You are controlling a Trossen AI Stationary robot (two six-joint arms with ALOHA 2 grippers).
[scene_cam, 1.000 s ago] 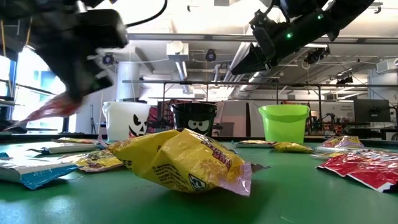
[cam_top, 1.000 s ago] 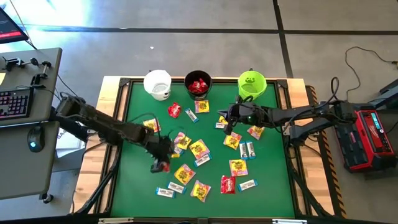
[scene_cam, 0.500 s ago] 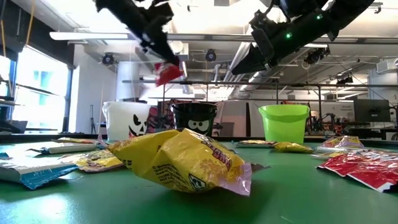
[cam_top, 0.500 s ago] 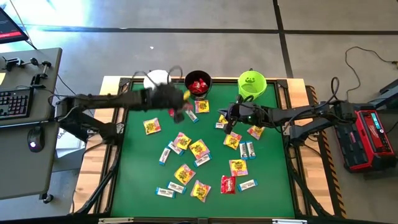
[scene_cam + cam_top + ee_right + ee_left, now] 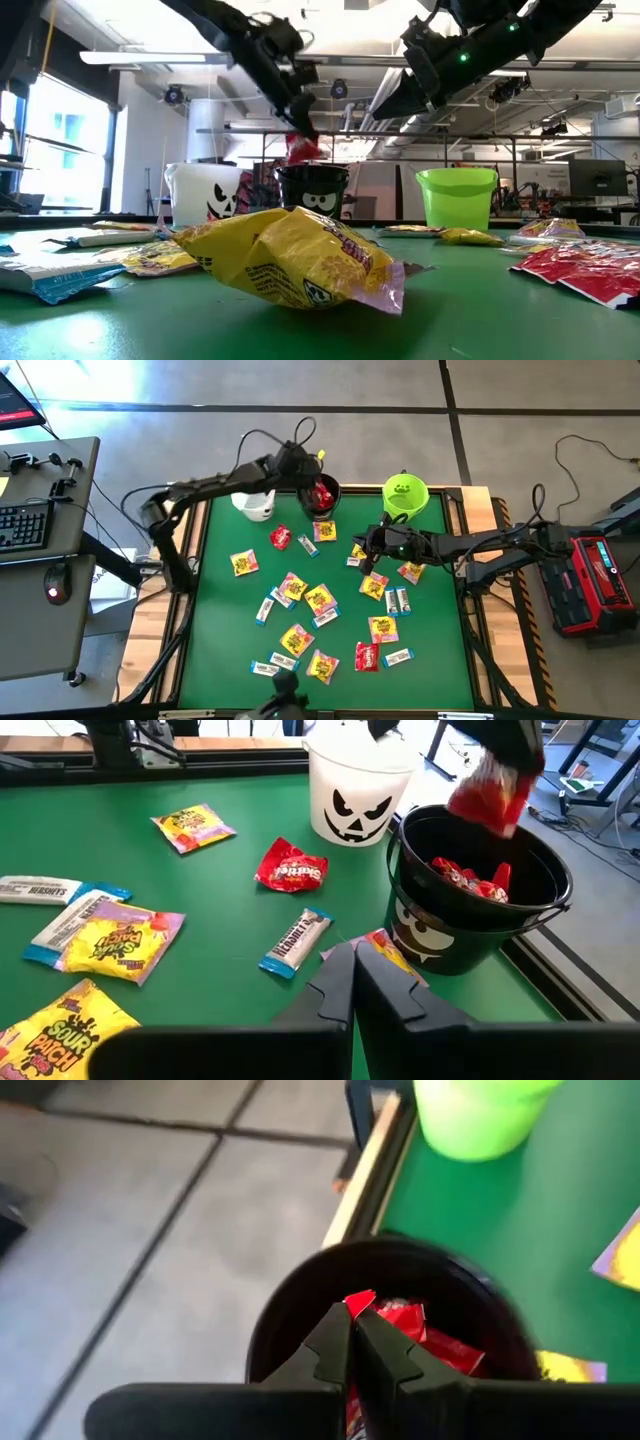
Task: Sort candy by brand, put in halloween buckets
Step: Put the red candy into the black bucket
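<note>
A green-topped table (image 5: 210, 630) with a pale wooden rim stands on a grey floor, with a keyboard desk (image 5: 45, 510) off its left side and a red case (image 5: 597, 582) off its right. Along the near edge lie a red packet (image 5: 367, 656), a yellow-and-pink packet (image 5: 322, 667) and a white-and-blue bar (image 5: 266, 669); more packets of the last two kinds are scattered over the middle of the table, well apart from the pails. Above the middle, toward the right side, the right gripper (image 5: 373, 555) hangs over the loose candy with its fingers pressed together and nothing between them. At the far edge three pails stand in a row: the white bucket (image 5: 255, 503) toward the left corner, the black bucket (image 5: 478, 900) in the middle, already holding several red packets, and the green bucket (image 5: 405, 494) toward the right. The left gripper (image 5: 316, 487) is over the black bucket's mouth, its fingers clamped on a red candy packet (image 5: 301, 148) that hangs just above the rim. One more red packet (image 5: 291, 869) lies on the table near the white and black pails.
</note>
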